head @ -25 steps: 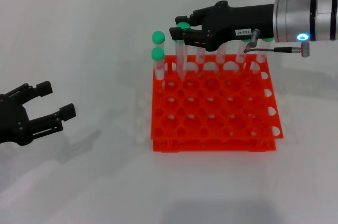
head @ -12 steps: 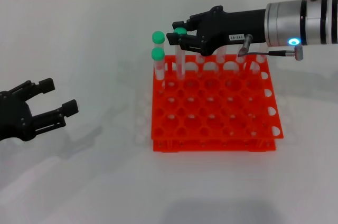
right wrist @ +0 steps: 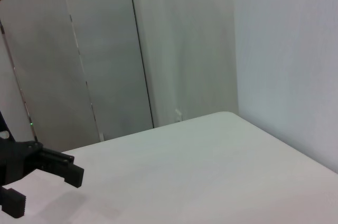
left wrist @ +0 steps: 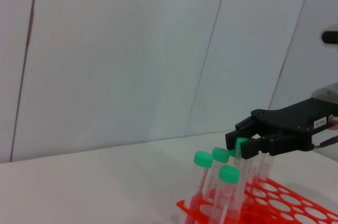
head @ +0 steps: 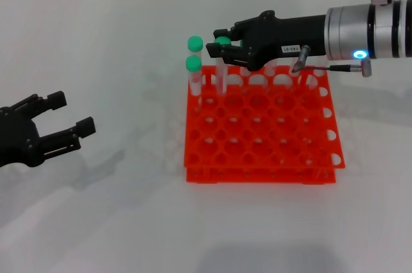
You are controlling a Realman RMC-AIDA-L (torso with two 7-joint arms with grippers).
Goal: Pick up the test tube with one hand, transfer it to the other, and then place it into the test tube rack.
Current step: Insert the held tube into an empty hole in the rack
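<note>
The test tube stands upright with its lower end in a hole of the second row from the back of the orange-red test tube rack. My right gripper, with the white label and blue ring, is shut on its green cap; this also shows in the left wrist view. Two capped twin tubes stand at the rack's back left corner, and more stand behind the right gripper. My left gripper is open and empty, low over the table at the far left.
The rack's front and middle holes hold nothing. A thin cable with a metal plug hangs by the right wrist above the rack's back right corner. The white table runs wide around the rack.
The right gripper has lowered the tube, so its cap sits lower and its end is down in the rack. The left gripper has hardly moved.
</note>
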